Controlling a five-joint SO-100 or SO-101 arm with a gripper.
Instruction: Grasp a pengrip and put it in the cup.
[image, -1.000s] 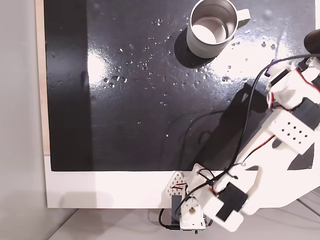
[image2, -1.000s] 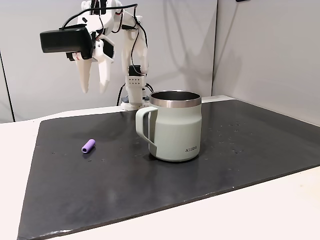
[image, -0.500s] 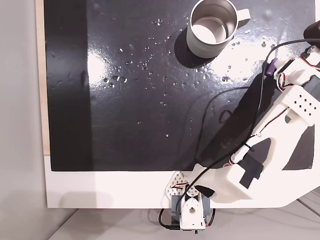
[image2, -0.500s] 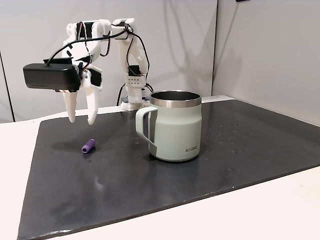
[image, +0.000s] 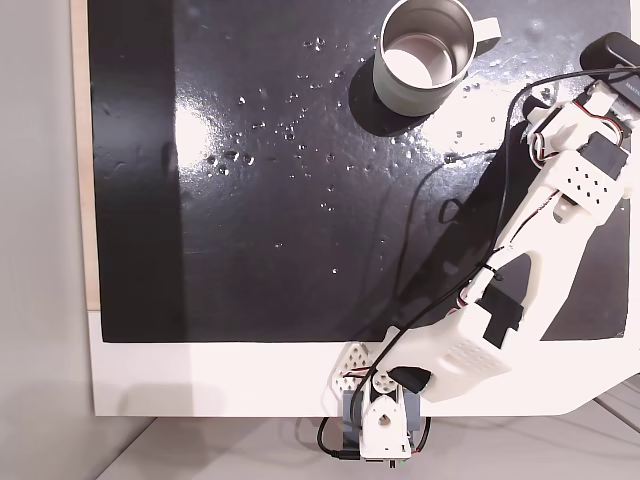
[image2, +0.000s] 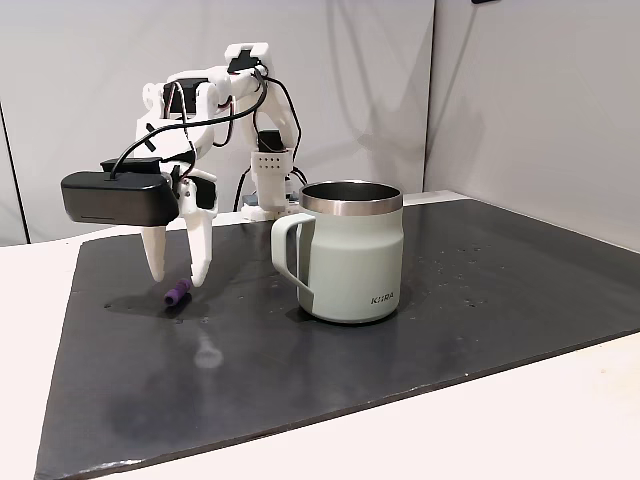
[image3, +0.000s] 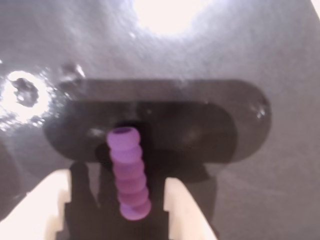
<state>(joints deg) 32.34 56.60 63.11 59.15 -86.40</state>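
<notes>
In a fixed view from the side, we see the gripper (image2: 176, 279) hanging low over the mat (image2: 420, 320), its two white fingers (image2: 200, 250) pointing straight down and spread apart. The pengrip (image2: 177, 295) lies on the mat right under them, a small purple tube showing between and just below the tips. We cannot tell from this side whether the tips touch the mat.

The wrist view settles more. There we look down on the pengrip (image3: 128, 172), ribbed and purple, lying lengthwise in the gap between the fingers (image3: 182, 210). The gripper (image3: 117, 212) is open wide enough that dark mat shows on both sides of the tube, so neither finger is pressing it and it holds nothing. The tube's near end sits level with the fingertips, and its open far end reaches out past them. Glare from a lamp washes the mat (image3: 280, 165) at the top of this view.

The cup (image2: 350, 250) stands upright on the mat, well apart from the pengrip, with its handle turned toward the gripper in the side view. In the fixed view from above we see the cup (image: 424, 55) near the top edge of the mat (image: 250, 200), its steel inside bare. The arm (image: 545, 230) reaches along the right side of that view and covers the spot where the pengrip lies.
</notes>
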